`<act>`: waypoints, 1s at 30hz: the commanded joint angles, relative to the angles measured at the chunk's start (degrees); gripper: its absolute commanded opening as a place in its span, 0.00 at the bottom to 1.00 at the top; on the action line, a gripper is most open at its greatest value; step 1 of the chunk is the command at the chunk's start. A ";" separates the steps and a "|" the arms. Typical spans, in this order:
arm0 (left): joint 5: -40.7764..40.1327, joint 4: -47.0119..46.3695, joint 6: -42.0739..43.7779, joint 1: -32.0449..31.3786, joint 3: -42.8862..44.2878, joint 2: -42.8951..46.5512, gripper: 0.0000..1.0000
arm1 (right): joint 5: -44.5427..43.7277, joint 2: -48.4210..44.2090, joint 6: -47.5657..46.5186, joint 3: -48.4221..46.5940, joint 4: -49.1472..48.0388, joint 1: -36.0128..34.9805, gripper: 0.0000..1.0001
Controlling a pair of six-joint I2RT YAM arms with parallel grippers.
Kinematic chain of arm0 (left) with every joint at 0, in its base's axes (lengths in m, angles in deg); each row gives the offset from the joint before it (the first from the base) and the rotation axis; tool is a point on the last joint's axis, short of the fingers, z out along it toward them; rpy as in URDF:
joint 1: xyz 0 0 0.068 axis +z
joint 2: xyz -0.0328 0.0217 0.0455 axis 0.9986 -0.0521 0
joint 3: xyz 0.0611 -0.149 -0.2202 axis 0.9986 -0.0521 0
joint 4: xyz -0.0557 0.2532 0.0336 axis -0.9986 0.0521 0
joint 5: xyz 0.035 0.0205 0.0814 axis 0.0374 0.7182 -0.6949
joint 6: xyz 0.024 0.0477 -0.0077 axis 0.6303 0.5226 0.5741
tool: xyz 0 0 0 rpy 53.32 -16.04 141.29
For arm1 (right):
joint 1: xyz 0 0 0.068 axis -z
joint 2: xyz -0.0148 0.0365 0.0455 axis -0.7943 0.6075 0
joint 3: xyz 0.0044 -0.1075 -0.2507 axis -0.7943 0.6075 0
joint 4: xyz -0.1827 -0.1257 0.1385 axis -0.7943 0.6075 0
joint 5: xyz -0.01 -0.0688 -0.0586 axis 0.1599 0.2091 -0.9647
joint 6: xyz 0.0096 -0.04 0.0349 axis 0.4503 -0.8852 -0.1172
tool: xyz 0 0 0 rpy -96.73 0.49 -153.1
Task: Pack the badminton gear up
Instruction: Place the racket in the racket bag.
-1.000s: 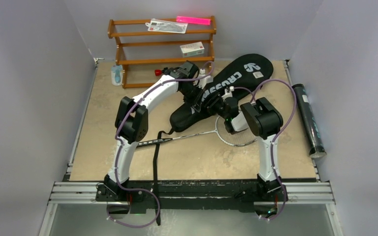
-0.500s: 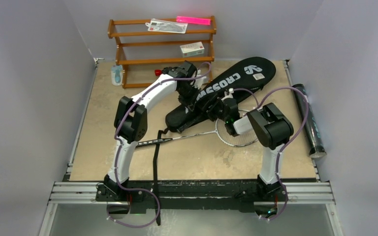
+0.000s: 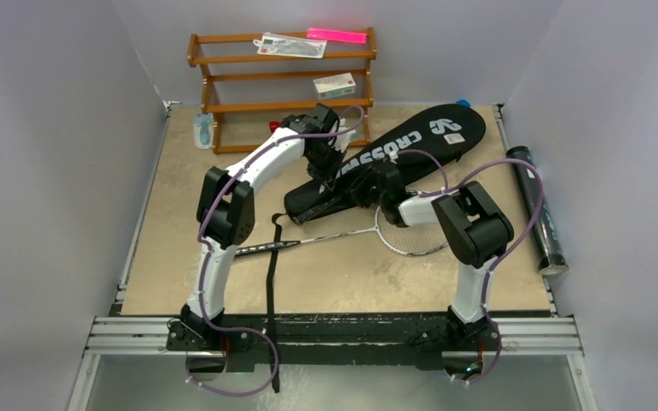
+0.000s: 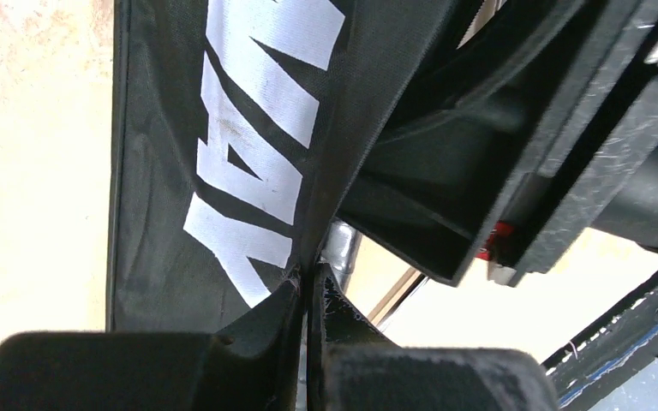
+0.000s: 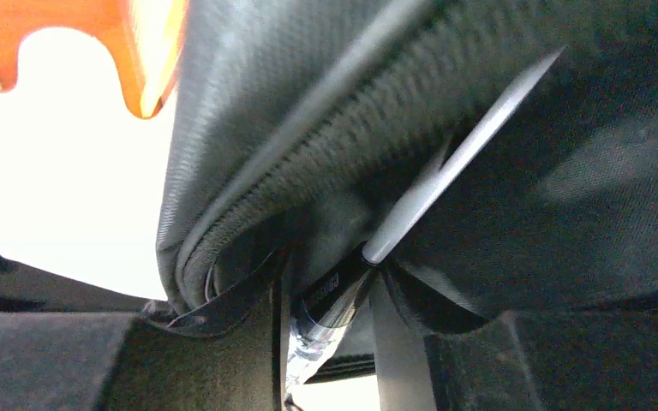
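On my overhead feed the long black bag (image 3: 458, 128) lettered CROSSWAY lies slantwise across the far half of the table (image 3: 351, 278), its wide end toward the far right corner and its narrow end near the middle. Its black strap (image 3: 270, 282) trails toward the near edge. My left tool (image 4: 308, 295) is pinched tight on a fold of the bag's fabric, right at the edge beside the white lettering. My right tool (image 5: 330, 274) sits at the bag's open mouth, just below the zipper seam. Its fingers stand narrow on either side of a second racket (image 5: 471, 145), whose silver shaft runs up into the bag. I cannot tell whether they actually press on it. The other racket (image 3: 334, 236) lies flat on the table just in front of the bag, head to the right and black handle to the left. The dark tube (image 3: 535, 210) rests along the table's right edge, close beside my right arm's elbow. The wooden rack (image 3: 257, 107) stands at the back.
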 commanded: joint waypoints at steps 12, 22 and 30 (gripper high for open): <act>0.29 -1.38 1.01 0.10 0.79 4.57 0.00 | -6.38 0.72 -0.69 -7.34 7.12 -1.03 0.56; -0.61 -1.04 1.33 0.07 0.89 4.52 0.00 | -0.52 -3.13 -3.18 -0.44 -1.86 1.22 0.71; -2.44 -0.94 1.41 0.23 0.82 4.39 0.00 | 0.31 -4.55 -1.37 0.72 1.68 1.24 0.67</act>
